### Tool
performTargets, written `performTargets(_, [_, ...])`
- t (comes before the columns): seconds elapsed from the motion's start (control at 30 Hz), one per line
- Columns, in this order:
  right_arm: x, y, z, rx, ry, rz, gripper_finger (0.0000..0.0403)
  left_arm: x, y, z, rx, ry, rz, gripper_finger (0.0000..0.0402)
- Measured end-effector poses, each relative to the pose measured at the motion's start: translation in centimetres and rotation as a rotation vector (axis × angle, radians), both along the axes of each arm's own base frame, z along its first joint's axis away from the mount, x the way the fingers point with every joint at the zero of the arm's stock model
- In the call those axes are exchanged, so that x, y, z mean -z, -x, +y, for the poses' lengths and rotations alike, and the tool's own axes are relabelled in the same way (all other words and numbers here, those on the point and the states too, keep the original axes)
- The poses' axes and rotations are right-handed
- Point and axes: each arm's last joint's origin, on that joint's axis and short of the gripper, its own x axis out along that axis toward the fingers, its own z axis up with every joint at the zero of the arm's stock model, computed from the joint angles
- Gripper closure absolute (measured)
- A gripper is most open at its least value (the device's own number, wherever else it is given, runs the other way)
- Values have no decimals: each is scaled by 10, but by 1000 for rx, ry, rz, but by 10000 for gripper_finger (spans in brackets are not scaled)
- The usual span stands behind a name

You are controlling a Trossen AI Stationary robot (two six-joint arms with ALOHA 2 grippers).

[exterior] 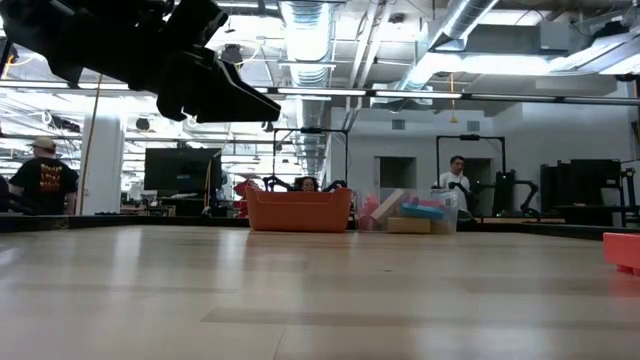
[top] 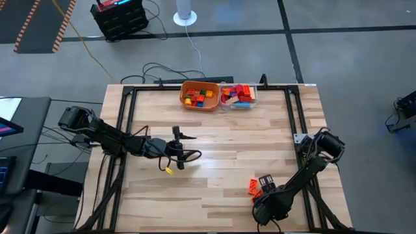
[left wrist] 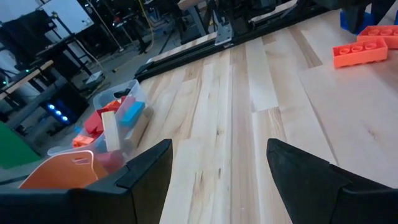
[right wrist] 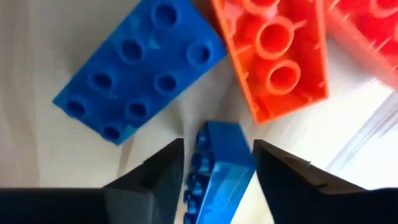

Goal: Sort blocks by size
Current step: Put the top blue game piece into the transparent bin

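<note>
The block in hand is a small blue brick (right wrist: 217, 168), standing on its edge with its studded face turned sideways, between the two dark fingers of the right gripper (right wrist: 217, 171). The fingers sit close on either flank and look to be closing on it; whether they already bear on the plastic I cannot tell. It lies at the near right of the table (top: 221, 130), among a little cluster: a flat blue eight-stud brick (right wrist: 140, 68) just beside it, an orange brick (right wrist: 273, 56) lying with its hollow underside up, and a red brick (right wrist: 367, 31) at the frame's edge.

These bricks look like hard moulded plastic: light, stiff, not fragile, but smooth-sided and likely to slip or pivot if pinched off-centre. The best hold, by my judgement, is across the two long flat sides near the middle, not over the studs, where one finger now stands.

At the far edge of the table stand the orange bowl (top: 199, 96), holding small cubes in mixed colours, and touching it the clear plastic container (top: 238, 95), holding longer red, blue and tan pieces. A tiny yellow tag hangs on the cable of the left arm.

The left gripper (left wrist: 217, 171) hangs over the table's left middle with its fingers wide apart and nothing between them.

No brand, label or writing can be read on the bricks or vessels
</note>
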Motion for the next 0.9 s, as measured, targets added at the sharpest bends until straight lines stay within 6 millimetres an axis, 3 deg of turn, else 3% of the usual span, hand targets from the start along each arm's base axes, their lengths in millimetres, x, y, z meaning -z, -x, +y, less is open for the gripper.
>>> performTargets(0.2, [0,-1,1,-13,-14,-4,285,1,0,-1,0,2,8,148])
performTargets(0.4, [-5,0,-17,-68,73,110,286,-1,0,-1,2,-17,-8,148])
performTargets(0.53, [-22,-2,-39,-63,174,116,286,-1,0,-1,1,-12,-10,148])
performTargets(0.7, [-52,-12,-77,-78,435,-83,286,-2,0,-1,6,23,-27,148])
performTargets(0.9, [-91,-39,-140,36,859,-513,286,-2,0,-1,15,24,-26,148])
